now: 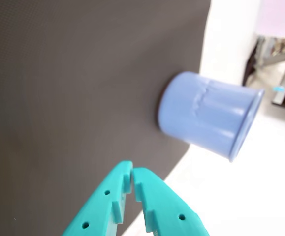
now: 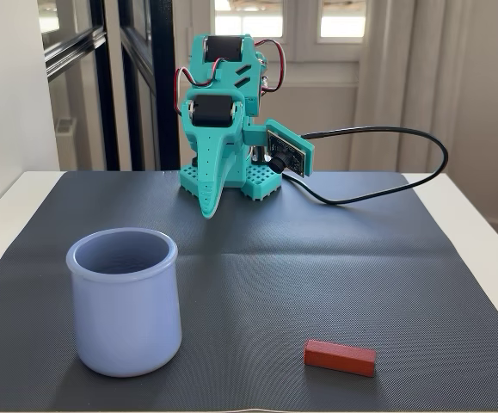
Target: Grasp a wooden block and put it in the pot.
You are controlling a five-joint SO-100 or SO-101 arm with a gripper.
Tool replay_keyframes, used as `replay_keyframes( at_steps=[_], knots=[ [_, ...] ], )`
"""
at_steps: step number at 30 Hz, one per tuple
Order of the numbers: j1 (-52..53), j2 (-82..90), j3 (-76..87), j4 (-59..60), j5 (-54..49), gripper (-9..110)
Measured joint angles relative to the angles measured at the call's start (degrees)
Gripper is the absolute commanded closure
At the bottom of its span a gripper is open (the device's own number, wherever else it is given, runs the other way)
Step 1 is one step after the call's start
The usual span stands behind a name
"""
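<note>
In the fixed view, the pot (image 2: pixel 125 301) stands upright at the lower left of the frame on a dark ribbed mat (image 2: pixel 257 275) that covers most of the white table (image 2: pixel 481 241); its mouth is open and nothing shows inside. Up at the top centre, at the far edge of the mat, the teal arm (image 2: pixel 227 103) sits folded over its base, its claw (image 2: pixel 208 209) pointing down with the tips just above the mat. A black cable (image 2: pixel 386 163) loops away to the right of the arm. At the lower right lies the wooden block (image 2: pixel 341 357), flat on the mat, well apart from both pot and claw.

In the wrist view, the claw (image 1: pixel 132 173) comes in from the bottom centre, its two teal fingers pressed nearly together with nothing between them. To its upper right is the pot (image 1: pixel 208 115), at the mat's edge.
</note>
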Motion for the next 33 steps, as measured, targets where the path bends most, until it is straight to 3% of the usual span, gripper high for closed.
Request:
replay_keyframes(
  at_steps=[33],
  knots=[
    [-2.9,-2.02,-0.62,0.18,0.0,101]
  ],
)
